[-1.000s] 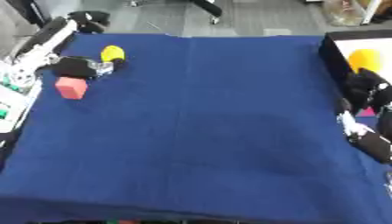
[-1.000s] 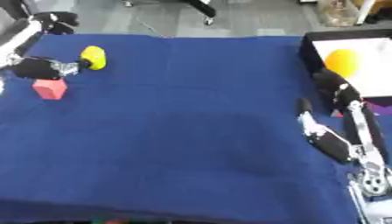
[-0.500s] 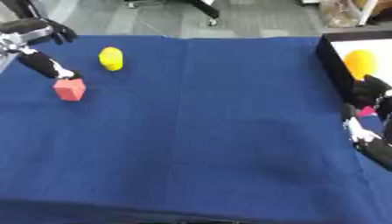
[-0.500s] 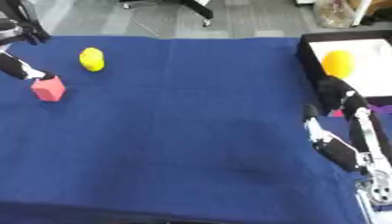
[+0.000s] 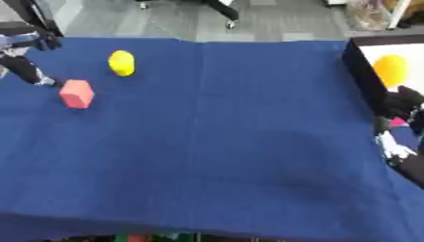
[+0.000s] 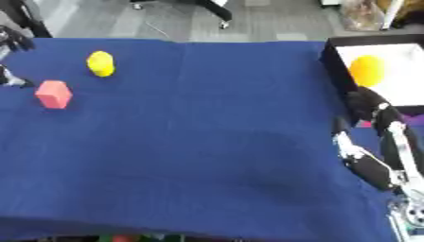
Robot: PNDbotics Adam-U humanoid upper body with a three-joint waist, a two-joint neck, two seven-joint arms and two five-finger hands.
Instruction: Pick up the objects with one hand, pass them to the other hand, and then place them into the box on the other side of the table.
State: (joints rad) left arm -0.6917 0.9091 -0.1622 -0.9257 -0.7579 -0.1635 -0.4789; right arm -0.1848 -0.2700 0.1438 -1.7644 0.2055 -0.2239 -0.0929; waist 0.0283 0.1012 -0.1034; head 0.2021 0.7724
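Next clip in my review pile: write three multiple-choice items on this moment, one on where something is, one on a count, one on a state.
1. Where is the orange object?
A. inside the box
B. beside the pink block
C. in the left robot hand

2. How many loose objects lie on the blue cloth?
A. one
B. two
C. four

3. What does the right robot hand hold?
A. the yellow object
B. the pink block
C. nothing

Answers:
1 A: the orange object sits on the white floor of the box.
2 B: only the yellow object and the pink block lie on the blue cloth.
3 C: the right robot hand rests open near the box, fingers straight.
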